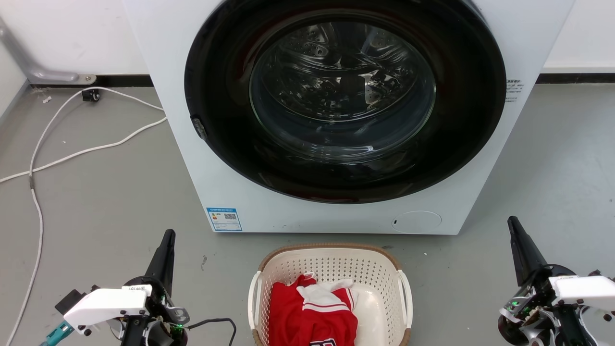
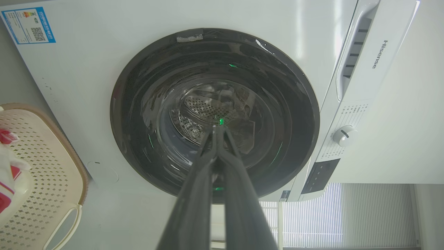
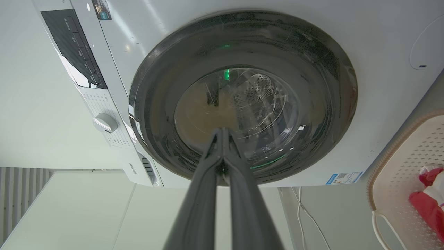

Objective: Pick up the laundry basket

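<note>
The laundry basket (image 1: pixel 331 262) is cream-white and perforated, with a brown rim and white side handles. It stands on the floor in front of the washer, at the bottom centre of the head view, with a red and white garment (image 1: pixel 312 312) inside. My left gripper (image 1: pixel 168 235) is shut and empty, well to the basket's left. Far to the basket's right, my right gripper (image 1: pixel 512 222) is shut too, holding nothing. In the left wrist view the basket (image 2: pixel 48 166) sits at the left edge beyond the left gripper (image 2: pixel 218 127); in the right wrist view the basket (image 3: pixel 409 152) lies right of the right gripper (image 3: pixel 222 130).
A white front-loading washer (image 1: pixel 202 158) with a closed round glass door (image 1: pixel 343 96) stands just behind the basket. White cables (image 1: pixel 72 154) trail over the grey floor at the left. Bare floor lies on both sides of the basket.
</note>
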Motion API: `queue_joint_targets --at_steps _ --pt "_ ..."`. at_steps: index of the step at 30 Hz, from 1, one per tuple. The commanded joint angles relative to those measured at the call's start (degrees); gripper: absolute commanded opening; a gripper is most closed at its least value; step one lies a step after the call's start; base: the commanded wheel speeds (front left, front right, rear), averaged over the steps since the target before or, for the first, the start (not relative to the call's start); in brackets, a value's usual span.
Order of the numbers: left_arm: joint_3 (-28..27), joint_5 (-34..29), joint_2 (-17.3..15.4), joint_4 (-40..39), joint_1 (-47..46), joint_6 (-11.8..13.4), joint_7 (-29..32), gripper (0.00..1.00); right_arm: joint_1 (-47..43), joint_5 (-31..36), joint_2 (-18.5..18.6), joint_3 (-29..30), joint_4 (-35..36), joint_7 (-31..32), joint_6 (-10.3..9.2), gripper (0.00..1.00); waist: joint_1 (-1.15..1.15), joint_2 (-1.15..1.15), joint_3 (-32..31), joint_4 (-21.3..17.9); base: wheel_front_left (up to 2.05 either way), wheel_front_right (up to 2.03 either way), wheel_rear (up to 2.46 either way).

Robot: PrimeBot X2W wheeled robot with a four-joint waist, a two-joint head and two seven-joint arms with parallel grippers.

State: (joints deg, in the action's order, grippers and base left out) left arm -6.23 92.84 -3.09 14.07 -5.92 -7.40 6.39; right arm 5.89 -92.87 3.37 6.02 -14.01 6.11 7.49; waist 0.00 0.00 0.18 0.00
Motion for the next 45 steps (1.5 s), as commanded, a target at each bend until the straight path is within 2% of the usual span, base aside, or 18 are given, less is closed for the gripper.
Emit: queue_joint_targets --at_steps 1,36,37,45 --pt "-0.22 -0.40 0.03 0.06 -0.62 -0.21 0.07 0.00 0.61 0.16 -0.20 0.11 -0.05 0.24 0.00 0.00 0.00 0.00 0.00 0.00 0.00 0.00 0.00" --pt "-0.34 -0.36 0.13 0.07 -0.64 -0.22 0.24 0.00 0.64 0.36 -0.34 0.31 -0.06 0.37 0.00 0.00 0.00 0.00 0.00 0.00 0.00 0.00 0.00" --pt "-0.11 -0.34 0.10 0.14 0.08 0.01 -0.04 1.00 -0.08 0.16 -0.15 0.21 -0.14 0.19 0.00 1.00 0.00 0.00 0.00 0.00 0.00 0.00 0.00" --pt "0.48 -1.77 0.33 0.19 1.83 0.06 -1.59 1.00 -1.82 0.86 -0.35 -0.71 -0.17 -1.36 -0.01 1.00 0.00 0.00 -0.01 -0.04 0.00 0.00 0.00"
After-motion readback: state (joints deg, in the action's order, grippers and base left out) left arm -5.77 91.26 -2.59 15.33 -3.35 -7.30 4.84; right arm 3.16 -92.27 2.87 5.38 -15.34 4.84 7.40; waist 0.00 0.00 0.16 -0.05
